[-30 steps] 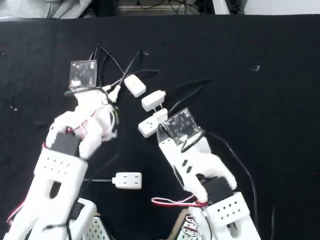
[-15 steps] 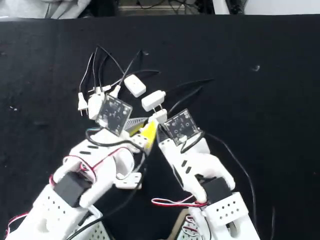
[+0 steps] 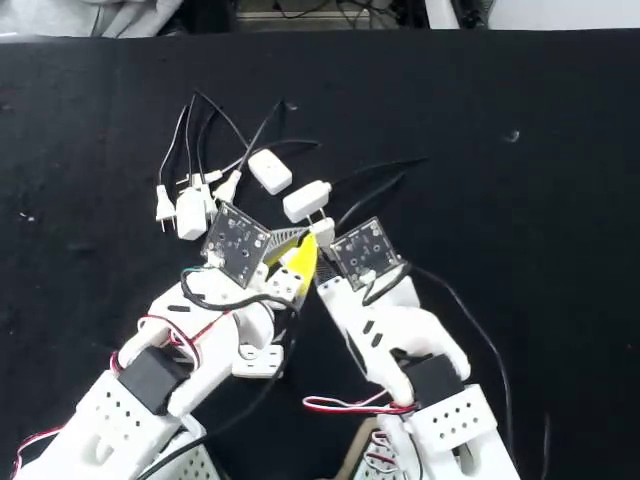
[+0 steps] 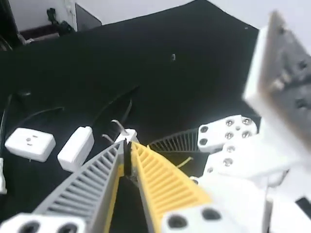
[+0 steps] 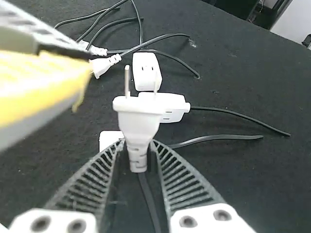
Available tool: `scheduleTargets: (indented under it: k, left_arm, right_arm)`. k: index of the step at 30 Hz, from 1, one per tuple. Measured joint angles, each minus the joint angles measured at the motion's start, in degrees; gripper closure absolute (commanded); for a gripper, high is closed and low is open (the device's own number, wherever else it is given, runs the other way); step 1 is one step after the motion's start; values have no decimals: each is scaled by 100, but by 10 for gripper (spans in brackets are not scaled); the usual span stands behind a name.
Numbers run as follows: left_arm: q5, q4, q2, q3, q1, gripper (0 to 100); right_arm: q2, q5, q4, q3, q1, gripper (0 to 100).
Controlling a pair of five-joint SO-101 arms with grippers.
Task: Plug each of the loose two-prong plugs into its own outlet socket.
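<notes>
Now that the left arm [image 3: 170, 350] has swung in from 9 o'clock across the black counter [image 3: 520, 200], we find both arms meeting at the middle, while the right arm [image 3: 400, 340] has kept its place. The left hand [image 3: 303, 243] has its grey and yellow fingers pressed together, with nothing we can make out between them. It sits just at 9 o'clock of the right hand [image 5: 137, 145], which pinches a white two-prong plug [image 5: 141, 109] by its neck, prongs toward 12 o'clock.

We judge that the left arm is up in the air beside the plug, steadying no socket; no plug is seated yet. The nearest socket block [image 5: 108, 139] peeps out beside the right hand. The left hand now covers most of it, which may bar the way to its slots.

At 12 o'clock of the hands lies a corded adapter [image 3: 306, 200], and at 11 o'clock a small socket cube [image 3: 270, 170]. Further out at 10 o'clock, loose plugs [image 3: 190, 215] wait, and black cords [image 5: 233, 114] trail across the counter.
</notes>
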Motion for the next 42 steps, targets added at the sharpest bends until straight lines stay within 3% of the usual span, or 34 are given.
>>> scheduleTargets:
  k: [5, 13, 42]
  left_arm:
    - [0, -273, 264, 0, -62, 970]
    - [-35, -492, 1987, -747, -70, 970]
    - [-35, -492, 3508, -1477, -651, 970]
  right_arm:
    - [0, 0, 0, 0, 0, 988]
    - [0, 0, 0, 0, 0, 988]
    - [0, 0, 9, -18, 9, 988]
